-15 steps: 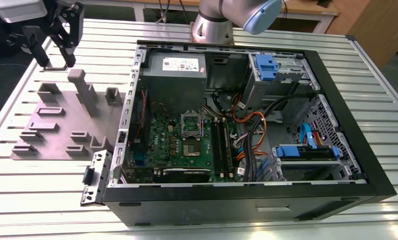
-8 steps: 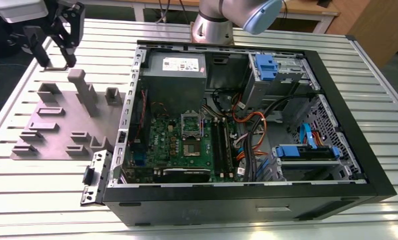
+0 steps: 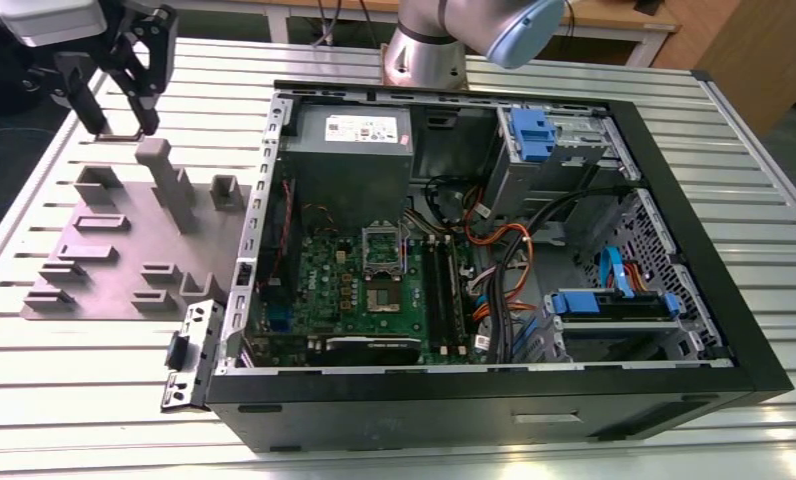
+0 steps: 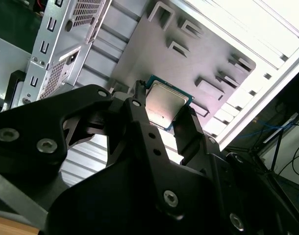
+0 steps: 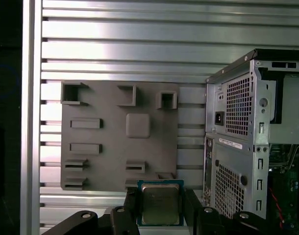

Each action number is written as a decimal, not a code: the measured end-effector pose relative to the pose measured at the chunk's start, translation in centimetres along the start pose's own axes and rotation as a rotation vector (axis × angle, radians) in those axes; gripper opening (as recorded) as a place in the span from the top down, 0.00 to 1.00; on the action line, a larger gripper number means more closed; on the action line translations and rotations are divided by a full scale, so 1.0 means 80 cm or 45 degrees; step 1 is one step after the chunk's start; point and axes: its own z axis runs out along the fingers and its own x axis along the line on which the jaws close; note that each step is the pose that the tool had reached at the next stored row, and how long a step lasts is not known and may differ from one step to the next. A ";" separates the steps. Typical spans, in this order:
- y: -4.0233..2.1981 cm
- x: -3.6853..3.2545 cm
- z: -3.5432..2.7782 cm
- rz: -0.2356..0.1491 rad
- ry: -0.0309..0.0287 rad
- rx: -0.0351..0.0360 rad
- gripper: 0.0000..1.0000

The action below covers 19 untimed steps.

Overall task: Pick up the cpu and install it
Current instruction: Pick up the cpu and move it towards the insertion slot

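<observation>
In both wrist views the cpu point(image 5: 160, 203) point(image 4: 165, 105), a small square chip with a silver-grey top and a thin green rim, sits between two black fingers point(image 5: 131, 206) of my gripper point(image 5: 160, 209) point(image 4: 164, 113), which is shut on it. The chip is held in the air over the near edge of the grey fixture plate point(image 5: 110, 139). In the exterior view my gripper point(image 3: 122, 128) hangs above the far end of that plate point(image 3: 105, 255), to the exterior view's left of the open computer case point(image 3: 271, 160). The motherboard's socket point(image 3: 382, 262) lies inside the case.
The plate carries several raised grey blocks and posts point(image 3: 171, 185). The case holds a grey power supply point(image 3: 349, 140), blue drive brackets point(image 3: 612, 303) and loose cables point(image 3: 498, 250). A slatted metal table point(image 3: 91, 400) lies under everything. The arm's base point(image 3: 425, 55) stands behind the case.
</observation>
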 end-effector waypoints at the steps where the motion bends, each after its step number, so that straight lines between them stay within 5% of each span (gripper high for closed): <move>1: 0.0000 -0.0008 0.0000 0.000 0.0000 0.0000 0.53; 19: 0.0000 -0.0125 0.0002 0.000 0.0000 0.0000 0.53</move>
